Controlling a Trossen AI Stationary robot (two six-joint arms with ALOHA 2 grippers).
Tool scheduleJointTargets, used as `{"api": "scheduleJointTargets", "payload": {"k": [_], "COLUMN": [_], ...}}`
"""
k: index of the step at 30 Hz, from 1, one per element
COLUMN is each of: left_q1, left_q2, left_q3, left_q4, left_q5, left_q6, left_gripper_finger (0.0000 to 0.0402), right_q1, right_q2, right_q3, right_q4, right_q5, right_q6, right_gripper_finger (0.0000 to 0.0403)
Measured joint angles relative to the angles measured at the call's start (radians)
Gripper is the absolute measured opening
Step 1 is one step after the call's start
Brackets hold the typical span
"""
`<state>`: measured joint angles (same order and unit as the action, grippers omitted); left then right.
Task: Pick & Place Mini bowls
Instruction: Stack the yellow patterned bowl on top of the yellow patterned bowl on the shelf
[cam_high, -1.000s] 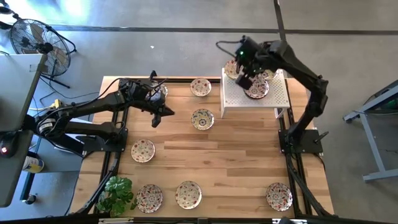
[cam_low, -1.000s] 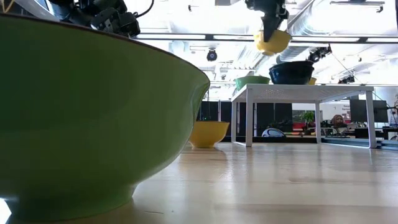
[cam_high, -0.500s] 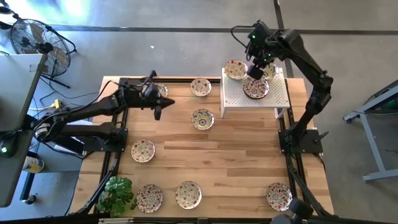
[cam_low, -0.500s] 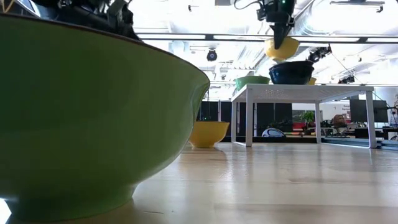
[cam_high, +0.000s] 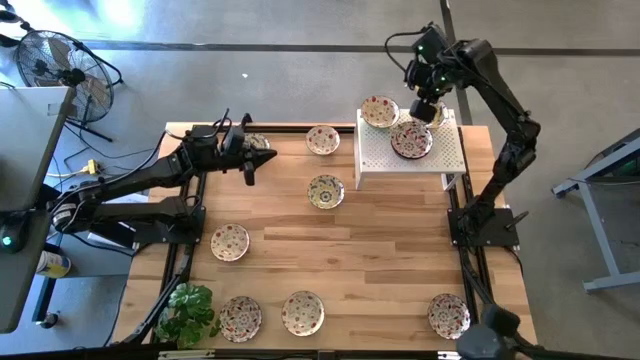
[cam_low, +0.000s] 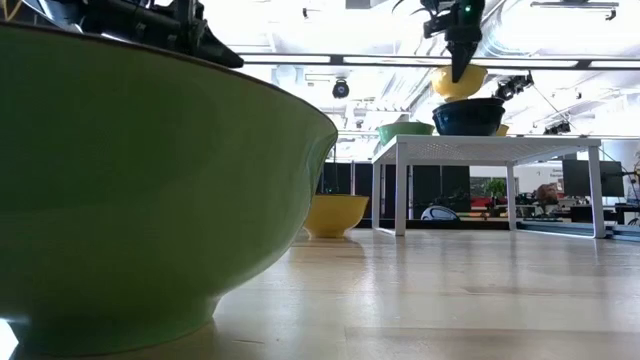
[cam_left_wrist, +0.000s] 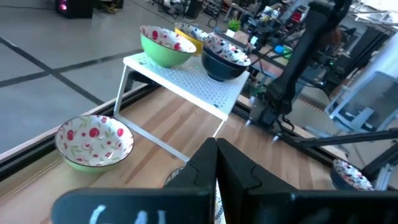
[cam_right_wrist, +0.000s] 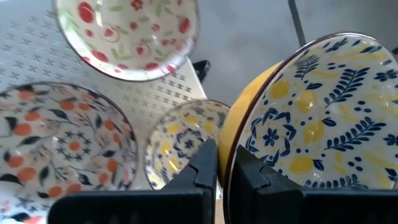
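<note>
Mini bowls are all over the worktop, with 4 on the white stand. The right gripper pinches a yellow bowl with blue leaves and lemons by its rim, tilted above the stand's far corner. Looks like the placing step; next it needs lowering onto the matching yellow bowl. The left gripper, pressed together, hangs near the worktop's far left.

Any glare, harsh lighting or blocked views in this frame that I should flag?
Low view: a green bowl right at the lens blocks the left half, and bright ceiling lights glare behind the right gripper, shut on a yellow bowl. High view: even light, soft shadow beside the white stand; the left gripper waits over the table's left side.
</note>
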<state>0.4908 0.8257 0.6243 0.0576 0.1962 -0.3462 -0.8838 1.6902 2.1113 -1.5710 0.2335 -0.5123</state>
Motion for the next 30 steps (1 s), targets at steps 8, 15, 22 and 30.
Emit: {"api": "scheduleJointTargets", "payload": {"k": [8,15,22,30], "left_q1": [0.000,0.000,0.000,0.000], "left_q2": [0.001,0.001,0.001,0.001], "left_q3": [0.000,0.000,0.000,0.000], "left_q4": [-0.008,-0.008,-0.008,-0.008], "left_q5": [-0.030,-0.040,-0.034,-0.031], "left_q6": [0.005,0.033,0.049,0.080], "left_gripper_finger": [0.0001,0.0001,0.0001,0.0001], "right_q1": [-0.024,-0.054,-0.052,-0.051], "right_q2": [-0.023,-0.047,-0.122,-0.138], "right_q3": [0.000,-0.155,-0.371,-0.550], "right_q4": [0.000,-0.002,0.051,0.189], "right_q5": [-0.055,-0.086,-0.087,-0.061], "right_q6": [-0.116,-0.009,0.087,0.086], "right_gripper_finger": [0.0012,0.0012,0.0012,0.0012]}}
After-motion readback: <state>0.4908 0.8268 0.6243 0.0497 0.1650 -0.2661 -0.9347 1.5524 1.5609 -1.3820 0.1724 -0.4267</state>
